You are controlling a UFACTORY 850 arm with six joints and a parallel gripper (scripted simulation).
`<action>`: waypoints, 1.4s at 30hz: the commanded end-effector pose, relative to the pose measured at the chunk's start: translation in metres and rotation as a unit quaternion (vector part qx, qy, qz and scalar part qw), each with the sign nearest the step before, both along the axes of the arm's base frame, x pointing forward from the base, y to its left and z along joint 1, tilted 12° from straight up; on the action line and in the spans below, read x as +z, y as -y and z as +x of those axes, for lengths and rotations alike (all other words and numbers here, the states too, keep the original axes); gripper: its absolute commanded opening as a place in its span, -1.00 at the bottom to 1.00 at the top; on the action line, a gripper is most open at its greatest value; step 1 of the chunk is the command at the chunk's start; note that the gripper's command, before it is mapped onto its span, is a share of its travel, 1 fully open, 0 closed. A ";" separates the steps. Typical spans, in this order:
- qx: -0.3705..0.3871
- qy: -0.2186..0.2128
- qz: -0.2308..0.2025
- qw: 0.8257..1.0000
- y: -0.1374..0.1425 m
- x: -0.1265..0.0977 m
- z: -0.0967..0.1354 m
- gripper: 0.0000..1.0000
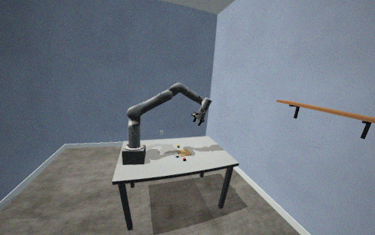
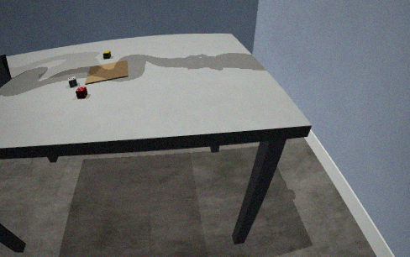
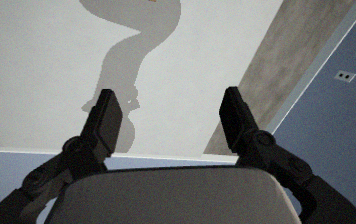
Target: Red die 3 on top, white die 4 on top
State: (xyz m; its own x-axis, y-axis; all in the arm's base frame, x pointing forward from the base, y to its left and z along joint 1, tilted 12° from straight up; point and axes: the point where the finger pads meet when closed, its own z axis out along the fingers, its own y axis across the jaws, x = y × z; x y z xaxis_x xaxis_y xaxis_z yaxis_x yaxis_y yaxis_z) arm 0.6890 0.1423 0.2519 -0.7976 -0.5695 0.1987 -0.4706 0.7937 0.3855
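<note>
A tan mat [image 2: 107,71] lies flat on the grey table; it also shows in the top view [image 1: 184,152]. A red die [image 2: 81,92] sits on the bare table just in front of the mat's near left corner. A white die [image 2: 72,81] sits on the table beside the mat's left edge. A yellow die [image 2: 107,55] sits on the table behind the mat. No die is on the mat. My gripper [image 1: 199,117] hangs high above the table's far right side, open and empty; its fingers show in the wrist view [image 3: 170,117]. Die faces are too small to read.
The arm's base block [image 1: 134,155] stands at the table's left end. A blue wall runs close behind the table's far edge. A wooden shelf [image 1: 326,111] is on the right wall, well away from the table.
</note>
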 end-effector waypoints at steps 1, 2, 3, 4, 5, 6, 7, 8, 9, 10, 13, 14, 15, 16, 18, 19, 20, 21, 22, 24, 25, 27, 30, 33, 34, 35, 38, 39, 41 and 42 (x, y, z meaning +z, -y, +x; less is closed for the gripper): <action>0.000 0.001 0.000 1.000 0.000 0.001 0.001 1.00; 0.000 0.001 0.000 1.000 0.000 0.001 0.001 1.00; 0.000 0.001 0.000 1.000 0.000 0.001 0.001 1.00; 0.000 0.001 0.000 1.000 0.000 0.001 0.001 1.00; 0.000 0.001 0.000 1.000 0.000 0.001 0.001 1.00; 0.000 0.001 0.000 1.000 0.000 0.001 0.001 1.00; 0.000 0.001 0.000 1.000 0.000 0.001 0.001 1.00; 0.000 0.001 0.000 1.000 0.000 0.001 0.001 1.00; 0.000 0.001 0.000 1.000 0.000 0.001 0.001 1.00; 0.000 0.001 0.000 1.000 0.000 0.001 0.001 1.00; 0.000 0.001 0.000 1.000 0.000 0.001 0.001 1.00; 0.000 0.001 0.000 1.000 0.000 0.001 0.001 1.00; 0.000 0.001 0.000 1.000 0.000 0.001 0.001 1.00; 0.000 0.001 0.000 1.000 0.000 0.001 0.001 1.00; 0.000 0.001 0.000 1.000 0.000 0.001 0.001 1.00; -0.001 0.002 0.001 1.000 0.001 0.000 0.001 1.00; -0.003 0.003 0.002 1.000 0.003 -0.003 0.001 1.00; -0.006 0.006 0.005 1.000 0.006 -0.008 0.000 1.00; -0.012 0.010 0.009 1.000 0.012 -0.015 0.000 1.00; -0.028 0.022 0.019 0.999 0.028 -0.037 -0.003 1.00; -0.040 0.031 0.024 0.998 0.040 -0.051 -0.006 1.00; -0.054 0.041 0.028 0.997 0.053 -0.067 -0.011 1.00; -0.069 0.051 0.031 0.996 0.068 -0.085 -0.018 1.00; -0.086 0.063 0.032 0.994 0.085 -0.103 -0.027 1.00; -0.086 0.063 0.032 0.994 0.085 -0.103 -0.027 1.00; -0.103 0.075 0.031 0.991 0.102 -0.122 -0.038 1.00; -0.121 0.087 0.026 0.988 0.120 -0.140 -0.053 1.00; -0.121 0.087 0.026 0.988 0.120 -0.140 -0.053 1.00; -0.138 0.098 0.020 0.985 0.138 -0.157 -0.069 1.00; -0.154 0.108 0.011 0.982 0.154 -0.172 -0.086 1.00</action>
